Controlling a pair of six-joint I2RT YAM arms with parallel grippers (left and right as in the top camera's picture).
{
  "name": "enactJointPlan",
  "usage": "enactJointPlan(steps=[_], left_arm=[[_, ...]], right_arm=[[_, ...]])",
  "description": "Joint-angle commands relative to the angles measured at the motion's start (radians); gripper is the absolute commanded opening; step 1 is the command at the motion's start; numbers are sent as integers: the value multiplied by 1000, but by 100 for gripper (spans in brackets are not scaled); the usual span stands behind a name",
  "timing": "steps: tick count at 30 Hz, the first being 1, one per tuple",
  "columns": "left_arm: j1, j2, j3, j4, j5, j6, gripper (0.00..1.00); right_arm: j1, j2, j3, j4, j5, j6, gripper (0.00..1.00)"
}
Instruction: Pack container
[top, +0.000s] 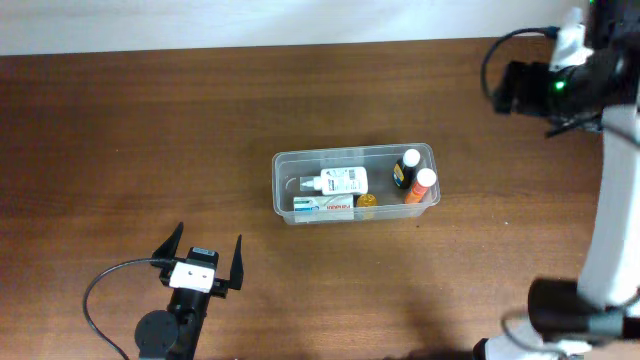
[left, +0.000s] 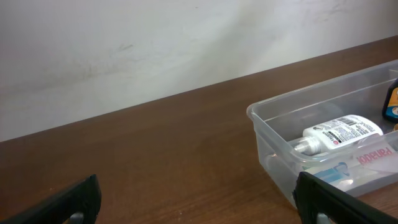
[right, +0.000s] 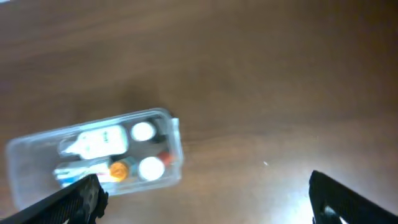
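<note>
Container (top: 283, 170), a clear tub, lies long side across the desk (top: 140, 120), just right of centre in the overhead view. Inside it: a white bottle (top: 338, 182) on its side, a flat box (top: 322, 206) along the lower wall, a small orange-yellow item (top: 366, 200), and at the right end two white-capped bottles, a dark bottle (top: 408, 166) and an orange bottle (top: 421, 186). Left tool (top: 210, 236) sits at lower left of the overhead frame, below and left of the container and well apart from it. Its fingers are spread wide with nothing between them. In the left wrist view the container shows at the right edge, beyond the fingertips. Right tool (right: 204, 180) is at the upper right corner of the overhead frame, also well apart from the container. Its wrist view looks down on the desk, with fingers at the two lower corners, wide open and empty. The container lies in the lower left of that frame, just above the left-hand finger.
</note>
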Motion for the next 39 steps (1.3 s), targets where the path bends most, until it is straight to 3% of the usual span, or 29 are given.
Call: enactJointPlan(steps=[1, 12, 20, 27, 39], left_arm=[[8, -8, -6, -1, 13, 16, 99], [8, -8, -6, -1, 13, 16, 99], [8, -8, -6, -1, 13, 16, 99], [8, -8, -6, -1, 13, 16, 99], [8, -8, -6, -1, 13, 16, 99]], right_arm=[[56, -109, -151, 97, 14, -27, 98], [103, -629, -871, 613, 17, -26, 98], [104, -1026, -1298, 734, 16, -26, 98], [128, -1371, -1651, 974, 12, -26, 98], [131, -1660, -1998, 1207, -23, -26, 98]])
